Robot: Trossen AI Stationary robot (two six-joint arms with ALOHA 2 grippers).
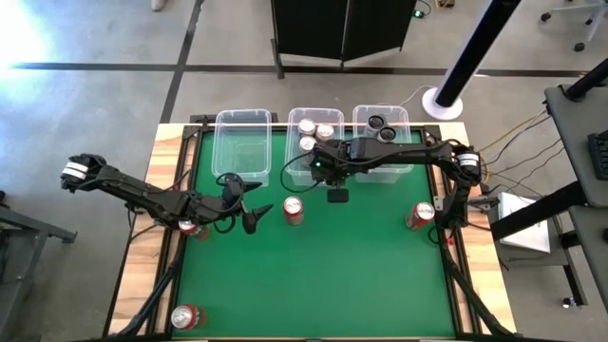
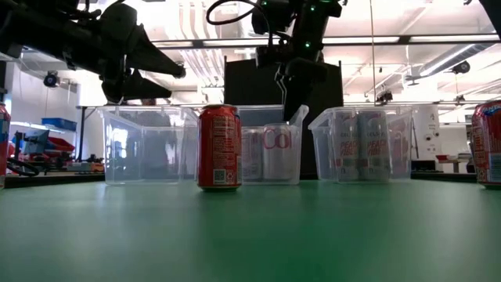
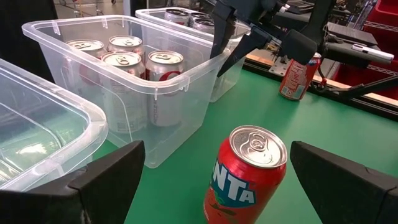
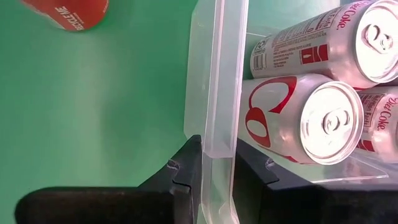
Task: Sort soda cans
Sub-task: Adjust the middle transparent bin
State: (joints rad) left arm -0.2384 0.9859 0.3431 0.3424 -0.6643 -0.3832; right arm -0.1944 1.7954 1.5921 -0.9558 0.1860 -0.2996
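Nearest the left wrist camera, a red soda can (image 3: pixel 245 171) stands upright on the green table (image 1: pixel 313 275), directly ahead of the left gripper (image 1: pixel 255 215) and centred between its two widely spread dark fingers (image 3: pixel 99 186), which do not touch it. From above, the same can sits just beside that gripper's tips, toward the table's middle.

Behind it, three clear plastic bins line the far edge. The left bin (image 1: pixel 241 142) holds no visible cans. The middle bin (image 1: pixel 302 152) holds several silver cans (image 4: pixel 311 118), standing upright with their tops showing. The right bin (image 1: pixel 382 128) holds silver cans (image 1: pixel 379 123).

The right gripper (image 1: pixel 328 169) hangs at the near wall of the middle bin, its fingers (image 4: pixel 186 171) straddling the clear plastic wall, one finger outside over the green mat, the other inside beside the silver cans. The wall sits in a narrow gap between the fingers; the pictures do not show whether they press on it.

Three more red cans remain on the table: one (image 1: pixel 193 228) partly hidden under the left arm, one (image 1: pixel 421 216) near the right edge by the right arm's base, and one (image 1: pixel 186 317) standing upright at the near left corner.
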